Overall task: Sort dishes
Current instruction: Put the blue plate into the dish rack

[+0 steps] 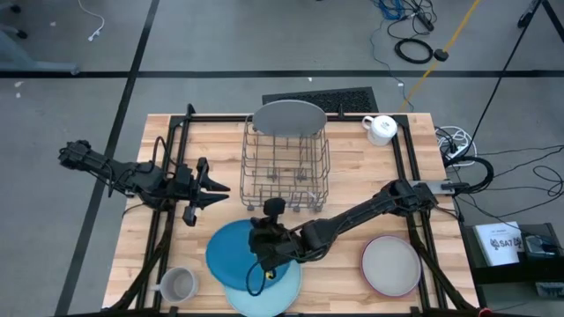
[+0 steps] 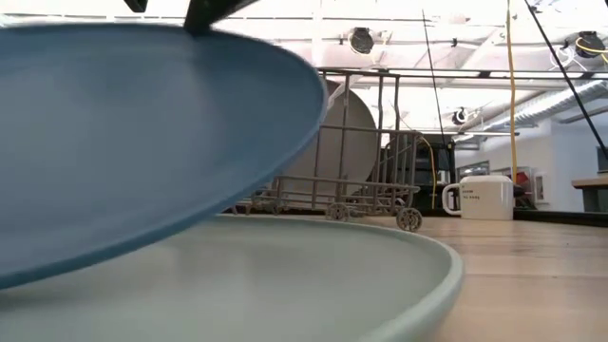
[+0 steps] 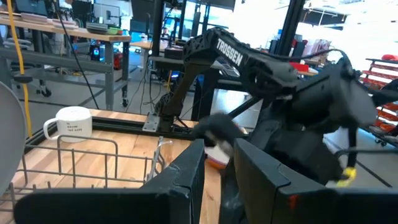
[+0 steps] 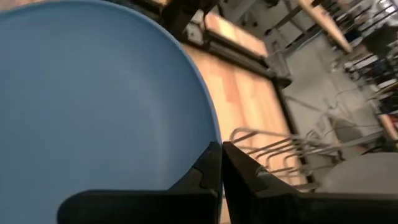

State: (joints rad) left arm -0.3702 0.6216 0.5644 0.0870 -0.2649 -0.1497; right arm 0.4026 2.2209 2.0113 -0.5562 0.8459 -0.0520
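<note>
A dark blue plate (image 1: pixel 231 251) hangs tilted over a light blue plate (image 1: pixel 264 298) that lies flat at the table's near edge. My right gripper (image 1: pixel 263 246) reaches in from the right and is shut on the dark blue plate's rim. In the low view the dark blue plate (image 2: pixel 142 133) slants above the light blue plate (image 2: pixel 285 275). A large grey plate (image 1: pixel 286 117) stands on edge in the wire rack (image 1: pixel 285 167). A pink-rimmed grey plate (image 1: pixel 392 266) lies flat at the near right. My left gripper (image 1: pixel 220 187) waits left of the rack, level, open by a narrow gap, holding nothing. My right gripper pinches the dark blue plate's rim (image 4: pixel 210 140) between its two fingers, on the plate's back side, toward the rack. The fingers come from the table's right, slanting down. The held side is raised and the plate tilts, its opposite side lower over the light blue plate; whether they still touch I cannot tell.
A white mug (image 1: pixel 381 129) stands at the far right, a grey mug (image 1: pixel 176 283) at the near left corner. The black frame rails (image 1: pixel 407 176) run along both sides of the table. Bare wood lies between the rack and the pink-rimmed plate.
</note>
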